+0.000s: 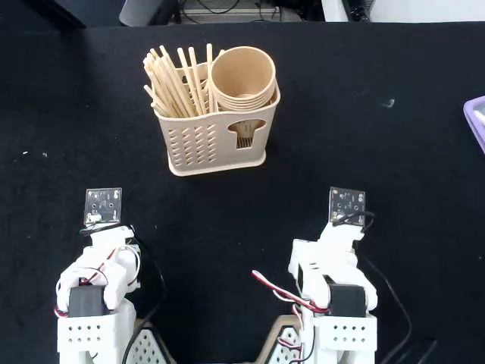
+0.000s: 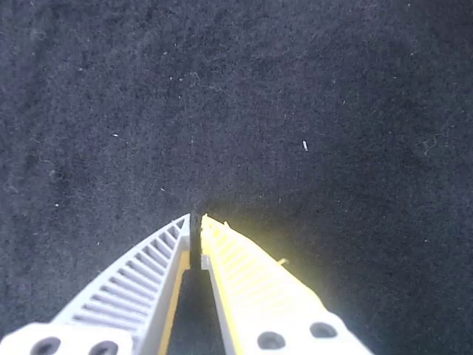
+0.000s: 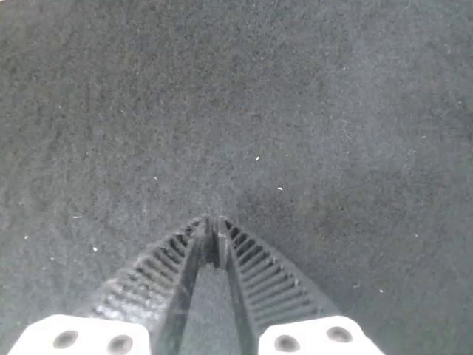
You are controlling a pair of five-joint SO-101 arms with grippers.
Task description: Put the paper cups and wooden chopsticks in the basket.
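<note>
The stack of paper cups [image 1: 242, 76] stands nested in one compartment of the beige perforated basket [image 1: 216, 144], its open mouth up and its rim above the basket wall. The bundle of wooden chopsticks [image 1: 176, 83] fills the compartment beside it; the sticks lean at slightly different angles and fan out over the basket's top edge. A cut-out in the basket's front wall shows part of the lowest cup. The basket sits upright on the black cloth tabletop [image 1: 379, 152], toward the far edge and a little off its middle.

Both arms are folded back at the near edge of the tabletop, well apart from the basket: one arm [image 1: 98, 258] toward one near corner, the other arm [image 1: 333, 265] beside the middle of that edge. The left gripper [image 2: 196, 222] hangs over bare cloth with its jaws pressed together and nothing between them. The right gripper [image 3: 212, 225] is likewise closed tip to tip over bare cloth, empty.

A pale purple object [image 1: 476, 121] shows at the tabletop's side edge.
</note>
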